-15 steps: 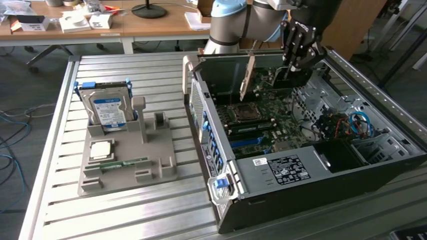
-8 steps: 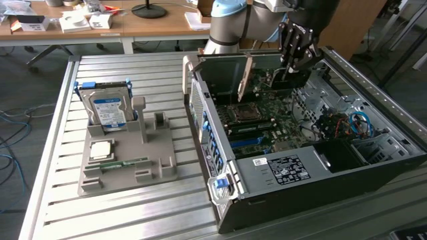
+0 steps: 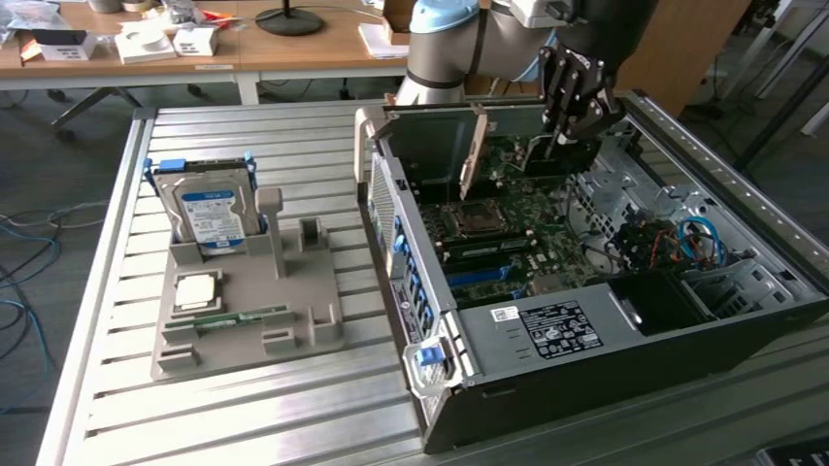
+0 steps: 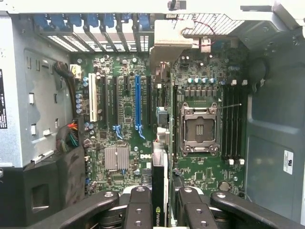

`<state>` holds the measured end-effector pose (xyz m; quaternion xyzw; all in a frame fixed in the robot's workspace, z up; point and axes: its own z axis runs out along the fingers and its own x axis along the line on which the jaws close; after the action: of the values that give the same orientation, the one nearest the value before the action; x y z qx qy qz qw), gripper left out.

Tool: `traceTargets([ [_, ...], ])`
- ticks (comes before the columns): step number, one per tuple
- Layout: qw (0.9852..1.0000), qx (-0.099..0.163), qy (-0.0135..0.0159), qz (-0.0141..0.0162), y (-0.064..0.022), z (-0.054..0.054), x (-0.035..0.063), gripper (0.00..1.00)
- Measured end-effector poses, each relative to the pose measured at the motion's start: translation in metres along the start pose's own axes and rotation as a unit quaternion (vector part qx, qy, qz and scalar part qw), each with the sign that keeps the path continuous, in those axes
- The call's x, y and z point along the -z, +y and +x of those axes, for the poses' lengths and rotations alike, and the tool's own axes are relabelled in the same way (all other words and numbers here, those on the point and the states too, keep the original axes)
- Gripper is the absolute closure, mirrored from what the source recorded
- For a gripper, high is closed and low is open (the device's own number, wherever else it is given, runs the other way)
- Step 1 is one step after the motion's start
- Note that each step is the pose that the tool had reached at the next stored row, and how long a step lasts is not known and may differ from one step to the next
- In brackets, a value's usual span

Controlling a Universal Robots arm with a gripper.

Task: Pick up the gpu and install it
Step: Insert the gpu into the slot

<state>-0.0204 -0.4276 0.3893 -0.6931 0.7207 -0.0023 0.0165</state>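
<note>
The gpu (image 3: 518,155) is a thin dark card standing on edge inside the open computer case (image 3: 545,330), over the far end of the motherboard (image 3: 506,233). My gripper (image 3: 568,136) reaches down from above and is shut on the card's upper edge. In the wrist view the gpu (image 4: 160,176) appears edge-on between my two black fingers (image 4: 139,200), my gripper (image 4: 162,196) closed around it. Its grey metal bracket (image 4: 169,45) stands clear of the case's rear slot openings. The card runs beside the blue expansion slot (image 4: 138,105) and the processor socket (image 4: 198,129). Whether it is seated in a slot I cannot tell.
On the exterior view's left a grey holder (image 3: 247,301) carries an upright silver hard drive (image 3: 214,214), a square processor chip (image 3: 197,289) and a slim green memory stick (image 3: 240,317). The case walls and the black drive bay (image 3: 661,301) hem in the motherboard. Cluttered desks stand behind.
</note>
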Motion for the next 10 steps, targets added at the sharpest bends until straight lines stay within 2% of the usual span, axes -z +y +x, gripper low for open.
traceTargets([
  [10,1.0000,0.000,-0.0001,0.0000,-0.0002,0.0076,0.0001,0.74],
])
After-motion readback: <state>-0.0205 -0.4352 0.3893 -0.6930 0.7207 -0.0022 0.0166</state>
